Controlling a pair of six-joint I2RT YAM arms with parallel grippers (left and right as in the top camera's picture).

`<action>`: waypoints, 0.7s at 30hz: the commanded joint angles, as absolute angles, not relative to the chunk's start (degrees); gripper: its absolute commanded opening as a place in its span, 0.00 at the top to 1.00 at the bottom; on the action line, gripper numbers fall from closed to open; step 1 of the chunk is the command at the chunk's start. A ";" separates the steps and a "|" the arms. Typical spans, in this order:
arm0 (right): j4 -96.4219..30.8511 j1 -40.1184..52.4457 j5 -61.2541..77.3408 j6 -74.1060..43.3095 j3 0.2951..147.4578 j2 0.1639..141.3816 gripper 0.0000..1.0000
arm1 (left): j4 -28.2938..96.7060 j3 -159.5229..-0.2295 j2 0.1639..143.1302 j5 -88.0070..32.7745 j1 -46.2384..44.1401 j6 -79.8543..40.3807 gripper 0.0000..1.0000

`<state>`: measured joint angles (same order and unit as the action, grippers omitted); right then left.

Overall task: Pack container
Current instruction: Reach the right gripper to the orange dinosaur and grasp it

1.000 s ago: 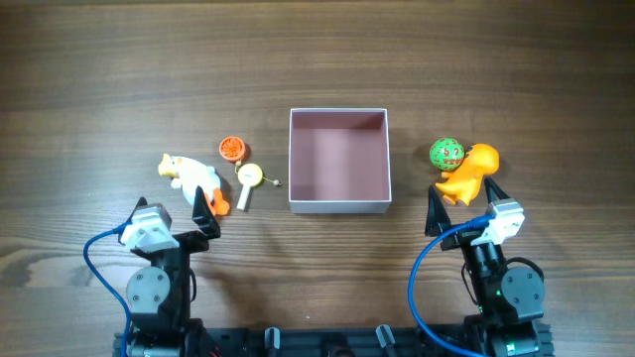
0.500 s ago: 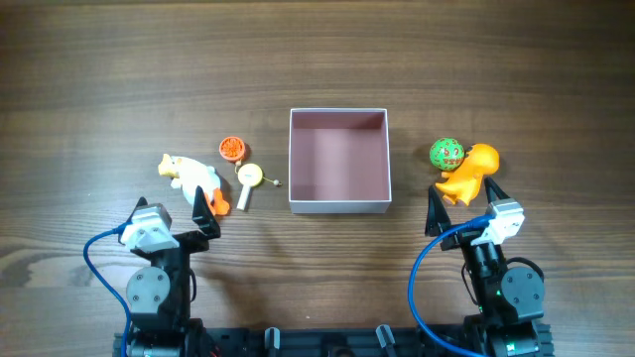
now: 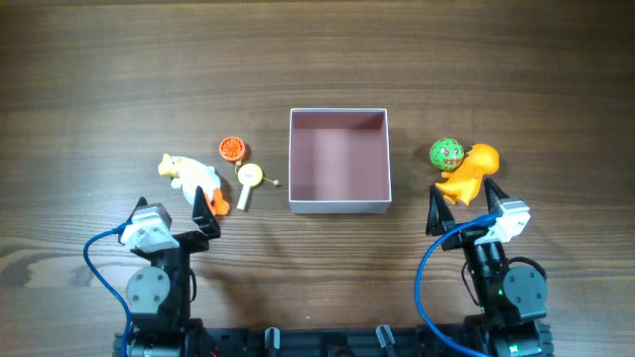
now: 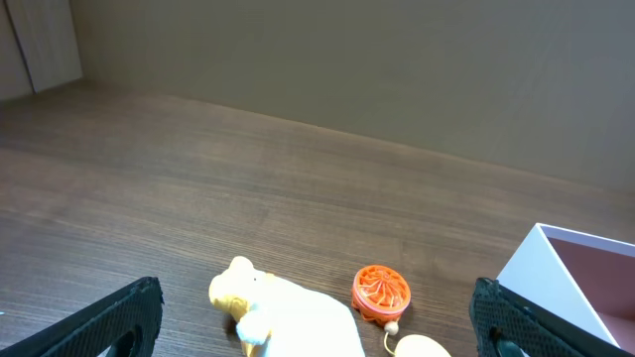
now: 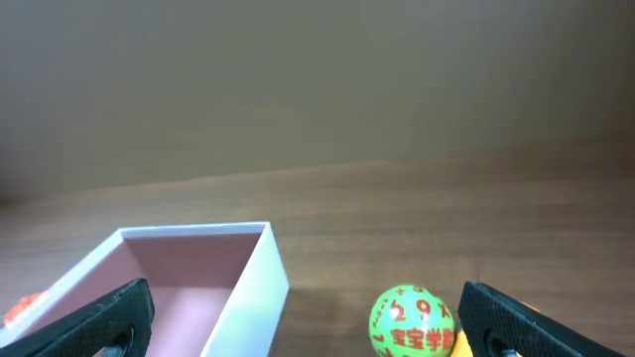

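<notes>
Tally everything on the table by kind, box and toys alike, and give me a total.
container: 1
animal figures: 2, the pale yellow animal figure and the orange animal figure
green ball: 1
orange disc: 1
cream round toy on a stick: 1
total: 6

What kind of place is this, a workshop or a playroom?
Most likely a robotics test bench: a left arm and a right arm sit at a wooden table. Small toys such as a green ball lie beside an empty container, against a plain wall.
</notes>
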<state>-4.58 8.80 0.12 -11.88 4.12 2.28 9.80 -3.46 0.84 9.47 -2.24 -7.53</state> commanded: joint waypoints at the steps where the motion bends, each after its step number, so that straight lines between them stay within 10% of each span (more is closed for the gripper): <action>1: -8.60 8.49 -8.51 -16.60 17.54 10.31 0.00 | 9.58 -2.98 0.38 8.58 -2.11 -6.22 0.00; 13: -48.34 8.49 -10.11 -10.48 68.14 64.34 0.00 | 9.58 -2.98 0.38 8.58 -2.11 -6.20 0.00; 21: -50.94 8.43 -10.11 -10.94 69.43 82.81 0.00 | 9.58 -2.98 0.38 8.58 -2.11 -6.22 0.00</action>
